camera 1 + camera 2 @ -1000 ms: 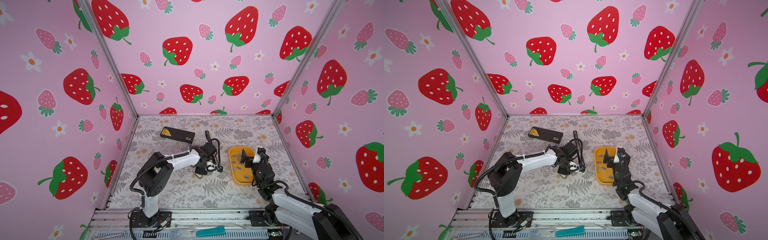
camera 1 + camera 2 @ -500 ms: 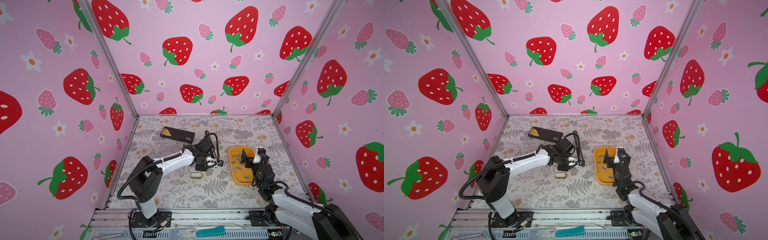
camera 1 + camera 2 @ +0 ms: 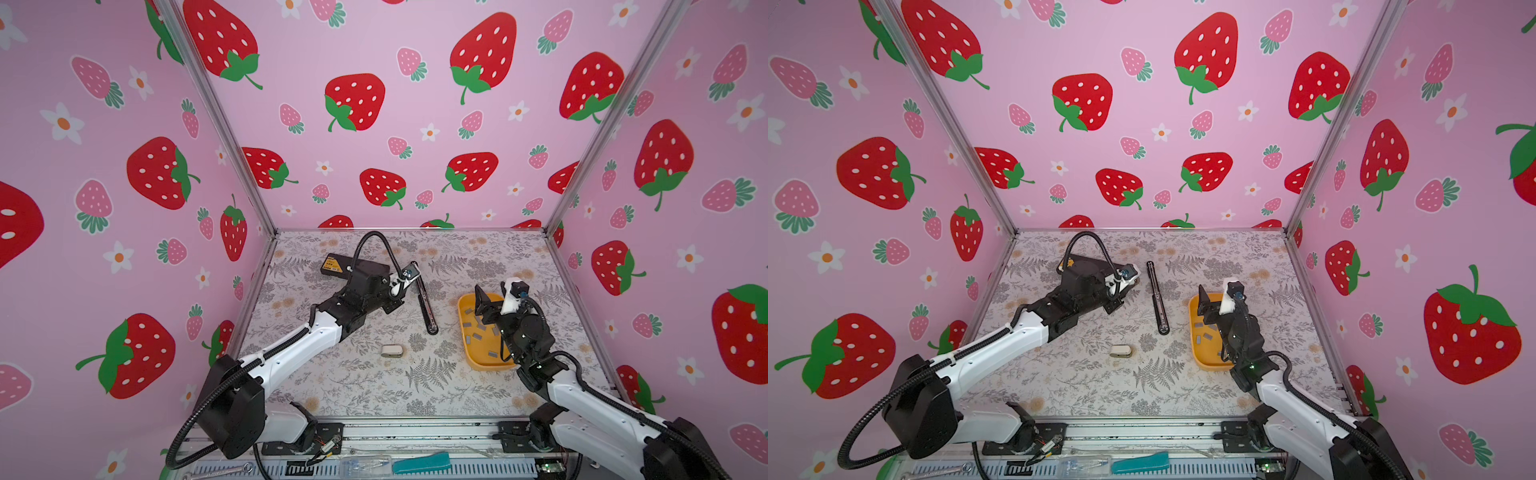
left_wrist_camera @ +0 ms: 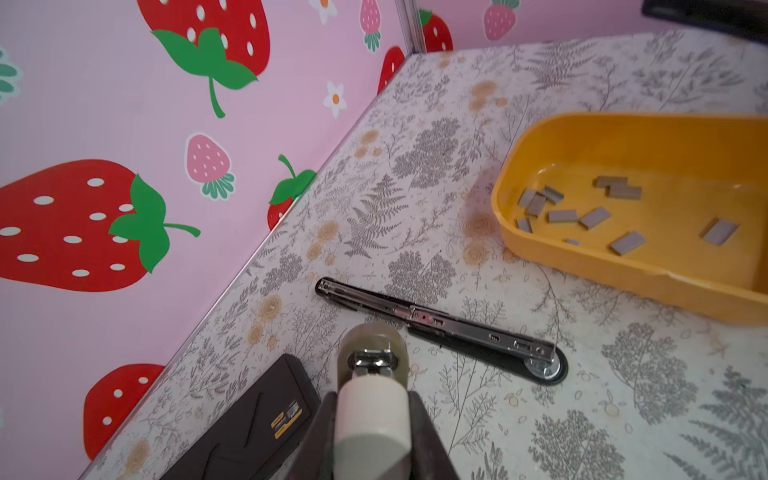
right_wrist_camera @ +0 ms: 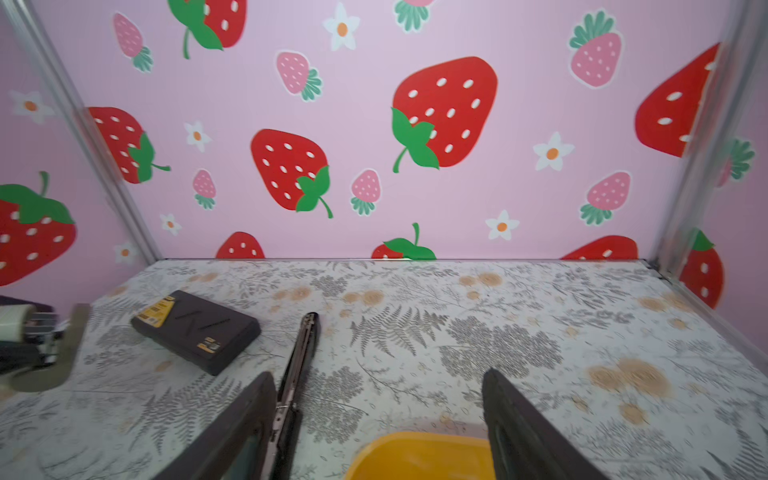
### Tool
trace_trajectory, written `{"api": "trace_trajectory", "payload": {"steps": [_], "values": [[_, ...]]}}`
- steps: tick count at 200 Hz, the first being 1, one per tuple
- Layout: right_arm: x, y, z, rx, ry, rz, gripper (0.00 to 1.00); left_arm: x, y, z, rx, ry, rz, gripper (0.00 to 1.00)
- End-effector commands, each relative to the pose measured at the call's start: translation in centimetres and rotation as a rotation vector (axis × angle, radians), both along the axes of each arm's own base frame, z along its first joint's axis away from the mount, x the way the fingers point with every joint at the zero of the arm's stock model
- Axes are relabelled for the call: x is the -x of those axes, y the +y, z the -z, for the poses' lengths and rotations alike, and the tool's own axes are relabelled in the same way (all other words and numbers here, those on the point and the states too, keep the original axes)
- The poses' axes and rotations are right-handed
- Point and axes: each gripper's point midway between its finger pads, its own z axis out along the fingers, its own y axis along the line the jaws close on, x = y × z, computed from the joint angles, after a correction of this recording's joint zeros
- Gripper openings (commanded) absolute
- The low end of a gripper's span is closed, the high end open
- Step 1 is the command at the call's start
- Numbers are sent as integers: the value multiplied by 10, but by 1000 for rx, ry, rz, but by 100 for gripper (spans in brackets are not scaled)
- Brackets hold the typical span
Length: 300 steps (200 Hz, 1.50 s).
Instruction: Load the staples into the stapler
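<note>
— How much room have you got?

— Pink strawberry walls [image 3: 124, 249] close the table [image 3: 353, 390] on the left, far and right sides. The near half of the floral top is bare apart from most of the yellow tray, the stapler's near end and a small white-and-tan object [image 3: 391, 351] near the middle. A black case [image 3: 332, 264] lies far left, close to the left wall. The yellow tray [image 3: 482, 365] sits right of centre, with a bare strip between it and the right wall.

— Your jaws?

— My left gripper [image 4: 372, 401] is clamped on a cream cylinder [image 4: 368, 432] with a disc tip. It is just left of the stapler [image 3: 424, 301], which lies opened out flat, running near to far, metal channel up. My right gripper [image 5: 378, 374] hangs over the tray's far end, jaws wide apart.

— And the staples?

— The staples [image 4: 594, 217], about a dozen short grey strips, lie scattered flat on the tray floor.
</note>
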Motion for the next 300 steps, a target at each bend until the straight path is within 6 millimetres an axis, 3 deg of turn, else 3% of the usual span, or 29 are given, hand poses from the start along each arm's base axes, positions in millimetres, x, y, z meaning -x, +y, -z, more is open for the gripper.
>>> {"api": "trace_trajectory", "payload": {"steps": [1,28,49,70,104,131,159,178,211,229,300], "values": [[13,37,-13,14,-22,-121,78,1,-11,-34,237,-65,19,0],[20,57,-18,45,-49,-134,78,2,-10,-60,301,-95,15,0],[25,73,-28,46,-79,-164,77,22,-15,-69,304,-101,116,0],[30,85,-37,20,-102,-187,77,51,-18,-56,228,-159,144,0],[27,88,-45,-32,-89,-183,72,79,-15,-33,169,-195,151,0],[31,107,-49,1,-52,-262,67,78,-12,-35,177,-220,112,0],[43,106,-50,-36,-43,-298,69,86,-26,-31,137,-242,153,0],[47,116,-46,-28,-12,-346,69,86,-35,-32,146,-226,168,0],[44,126,-35,-25,40,-356,68,75,-36,-33,123,-245,109,0],[39,123,-28,-33,61,-321,68,80,-39,-35,133,-247,137,0],[37,138,-14,-20,124,-360,67,82,-37,-45,152,-267,127,0]]}}
